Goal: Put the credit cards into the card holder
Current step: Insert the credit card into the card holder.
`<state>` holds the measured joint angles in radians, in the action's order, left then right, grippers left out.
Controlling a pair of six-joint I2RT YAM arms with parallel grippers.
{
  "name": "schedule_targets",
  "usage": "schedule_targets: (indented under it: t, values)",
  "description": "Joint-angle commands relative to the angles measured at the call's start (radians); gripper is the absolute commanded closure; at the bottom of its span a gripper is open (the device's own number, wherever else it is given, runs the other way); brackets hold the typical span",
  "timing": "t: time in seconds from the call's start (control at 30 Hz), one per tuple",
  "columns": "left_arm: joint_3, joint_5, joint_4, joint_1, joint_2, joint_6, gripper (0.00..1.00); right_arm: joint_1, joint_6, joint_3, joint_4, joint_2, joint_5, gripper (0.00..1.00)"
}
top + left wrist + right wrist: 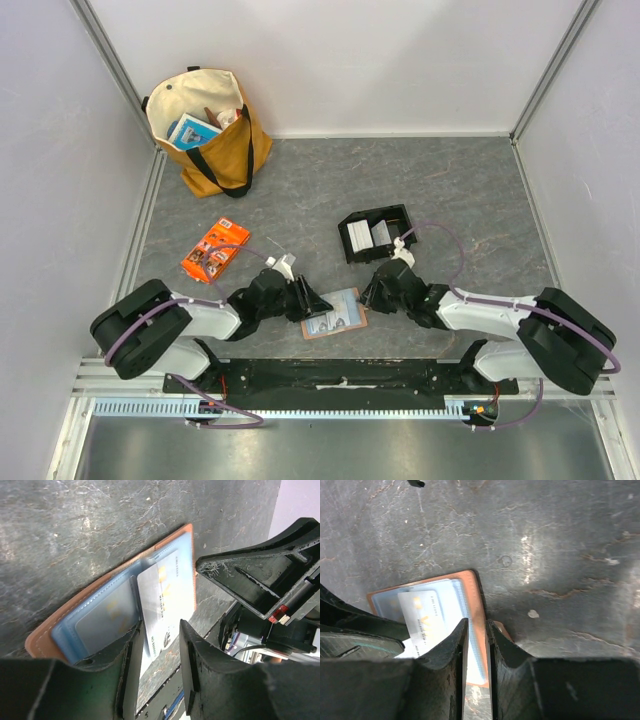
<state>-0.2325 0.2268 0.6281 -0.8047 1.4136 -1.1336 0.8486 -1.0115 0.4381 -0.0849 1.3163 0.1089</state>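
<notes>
Card holder (338, 315) lies spread open on the grey counter (480, 190), close to the near edge and right between the two arms. Its light-blue slotted face is up, its tan cover down.

Left claw (318, 301) is down at the left end, right claw (371, 293) at the right end. Both are low and pointing in toward each other.

A pale credit card (165, 597) lies lengthwise on one blue panel. Its far end is up among the slots and its near end lies within the holder's edge. How deep it sits in a slot, I cannot tell. Another card (107, 617) shows dimly through the neighbouring pocket.

On the left wrist view the black fingers (200, 670) stand well apart, with the card's loose end lying in the gap. That claw is released and squeezing nothing.

The right one is harder to read. Its fingers (451, 655) are drawn close together, leaving a thin slit with the holder's brown edge running along it. Whether they pinch that edge or only hover over it, I cannot tell.

Further back, just beyond the right claw, sits the black tray (400, 215) with more credit cards (359, 236), white and pale grey, lying in its compartments. An orange packet (214, 249) lies flat off to the left. A tan tote bag (225, 150) stands in the far left corner, its mouth open.
</notes>
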Motion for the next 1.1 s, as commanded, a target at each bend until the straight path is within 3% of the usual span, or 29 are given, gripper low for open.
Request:
schedule_targets:
  t: [0.0,0.37,1.07]
  values:
    - [-0.004,-0.040,-0.143,-0.005,-0.019,0.044,0.59,0.000,0.016,-0.018,0.077,-0.051,0.069,0.73]
    - [-0.080,0.016,-0.096,-0.013,0.073,0.025,0.63,0.006,0.011,-0.013,0.039,0.024,-0.009,0.73]
    - [-0.206,0.051,-0.153,-0.073,0.212,-0.064,0.62,0.073,-0.019,0.014,0.045,0.078,-0.009,0.73]
